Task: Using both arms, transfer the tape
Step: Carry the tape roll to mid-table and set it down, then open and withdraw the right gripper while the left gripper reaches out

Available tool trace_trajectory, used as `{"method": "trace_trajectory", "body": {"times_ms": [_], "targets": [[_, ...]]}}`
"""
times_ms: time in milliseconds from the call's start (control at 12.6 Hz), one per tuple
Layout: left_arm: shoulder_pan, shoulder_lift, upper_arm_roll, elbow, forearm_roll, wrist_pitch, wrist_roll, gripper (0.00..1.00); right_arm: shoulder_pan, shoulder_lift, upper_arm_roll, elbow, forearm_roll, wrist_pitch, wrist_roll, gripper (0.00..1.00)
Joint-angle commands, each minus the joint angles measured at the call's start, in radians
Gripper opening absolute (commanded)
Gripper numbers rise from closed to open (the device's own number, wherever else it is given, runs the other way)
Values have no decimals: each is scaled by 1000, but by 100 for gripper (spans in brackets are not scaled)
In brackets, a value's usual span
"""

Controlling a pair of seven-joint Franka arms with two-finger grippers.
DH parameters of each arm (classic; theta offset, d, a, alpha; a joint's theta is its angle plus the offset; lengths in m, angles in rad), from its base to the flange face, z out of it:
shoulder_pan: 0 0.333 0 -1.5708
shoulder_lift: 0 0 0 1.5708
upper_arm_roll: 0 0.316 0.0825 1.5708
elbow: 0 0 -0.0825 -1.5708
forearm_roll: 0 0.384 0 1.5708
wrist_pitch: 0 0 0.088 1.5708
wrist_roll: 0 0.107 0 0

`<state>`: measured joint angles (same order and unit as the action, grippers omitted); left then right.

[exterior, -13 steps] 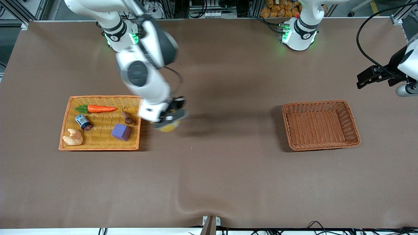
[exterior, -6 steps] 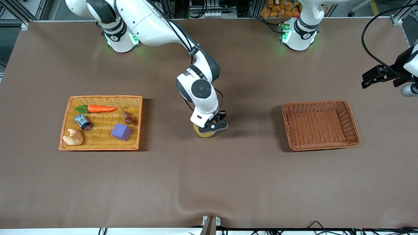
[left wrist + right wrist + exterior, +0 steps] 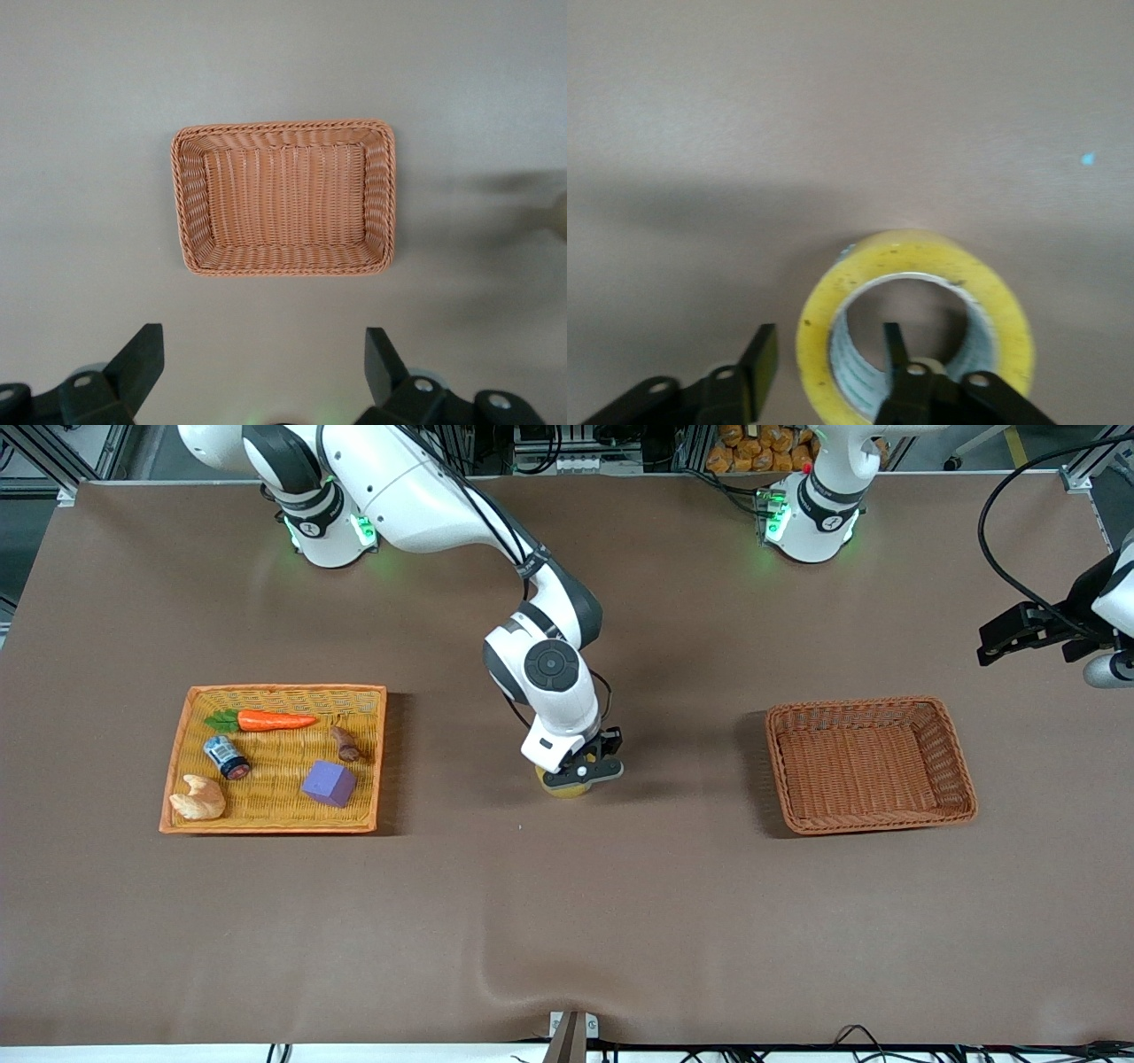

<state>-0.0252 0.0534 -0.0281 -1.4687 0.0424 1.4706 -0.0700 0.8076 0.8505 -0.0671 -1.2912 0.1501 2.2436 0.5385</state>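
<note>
Yellow tape (image 3: 914, 328) roll flat on the brown table (image 3: 833, 106), grey-white core facing up, right gripper (image 3: 828, 365) straddling the ring's wall, one dark finger (image 3: 897, 354) inside the core, the other outside, small blue speck (image 3: 1088, 158) on the table nearby
</note>
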Motion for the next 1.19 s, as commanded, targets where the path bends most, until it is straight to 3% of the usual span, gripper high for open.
{"method": "trace_trajectory", "body": {"times_ms": [0, 319, 558, 956, 1115], "targets": [[1, 6, 4, 10, -19, -1, 22, 100, -68, -138, 13, 0, 25, -114, -5, 100], [-2, 6, 2, 7, -28, -1, 6, 100, -177, -373, 0, -48, 32, -421, -110, 100], [-7, 5, -1, 7, -27, -1, 19, 100, -287, -532, -13, -89, -41, -586, -320, 100], [-25, 25, -9, 7, -25, -3, 30, 100, -435, -669, -16, -82, -66, -777, -334, 100], [-38, 39, -16, -4, -56, -4, 13, 100, -506, -757, -8, -95, -113, -786, -334, 100]]}}
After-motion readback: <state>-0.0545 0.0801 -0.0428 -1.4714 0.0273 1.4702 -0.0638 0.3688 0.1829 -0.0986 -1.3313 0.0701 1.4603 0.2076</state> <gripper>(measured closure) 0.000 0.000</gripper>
